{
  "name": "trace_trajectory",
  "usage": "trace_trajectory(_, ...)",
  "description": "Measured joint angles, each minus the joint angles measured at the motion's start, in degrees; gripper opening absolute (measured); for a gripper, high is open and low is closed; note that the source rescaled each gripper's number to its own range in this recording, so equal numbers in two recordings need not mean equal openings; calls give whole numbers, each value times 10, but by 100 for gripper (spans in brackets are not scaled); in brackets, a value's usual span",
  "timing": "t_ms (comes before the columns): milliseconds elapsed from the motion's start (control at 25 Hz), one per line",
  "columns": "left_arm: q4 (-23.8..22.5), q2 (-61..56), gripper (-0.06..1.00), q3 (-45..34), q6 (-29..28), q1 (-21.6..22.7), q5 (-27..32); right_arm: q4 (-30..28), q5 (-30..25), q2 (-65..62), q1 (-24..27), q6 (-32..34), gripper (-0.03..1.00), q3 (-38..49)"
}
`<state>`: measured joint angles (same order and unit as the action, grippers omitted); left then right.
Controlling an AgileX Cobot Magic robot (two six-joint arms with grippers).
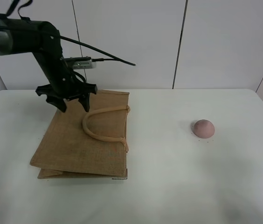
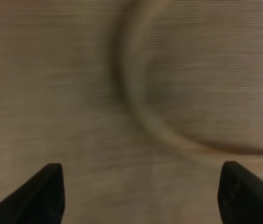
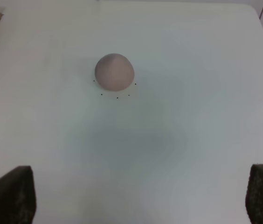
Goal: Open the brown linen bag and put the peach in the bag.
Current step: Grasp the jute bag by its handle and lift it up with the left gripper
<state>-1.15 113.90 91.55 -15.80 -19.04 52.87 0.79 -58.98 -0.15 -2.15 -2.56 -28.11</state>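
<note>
White tabletop (image 1: 178, 186), plain and matte. Lying on its left half: brown linen bag (image 1: 75, 144), folded flat. Well apart to the right, resting directly on the bare surface: peach (image 1: 203, 128), ringed by tiny dark dots (image 3: 117, 97).

A white table (image 1: 178, 186) takes up most of the room in front of me, its matt top softly lit, with faint grey shadows toward the near edge. Behind it stands a plain white panelled wall (image 1: 127, 42), split by thin dark seams (image 1: 180, 44).
</note>
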Motion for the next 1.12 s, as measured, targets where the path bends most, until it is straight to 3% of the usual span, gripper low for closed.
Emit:
trace_trajectory(200, 2, 58, 98, 38, -6, -22, -19, 0, 0, 0, 0, 0, 100, 0)
trace_trajectory(760, -25, 122, 98, 55, -8, -3, -26, 0, 0, 0, 0, 0, 100, 0)
trace_trajectory(1120, -28, 169, 98, 59, -8, -3, -70, 0, 0, 0, 0, 0, 100, 0)
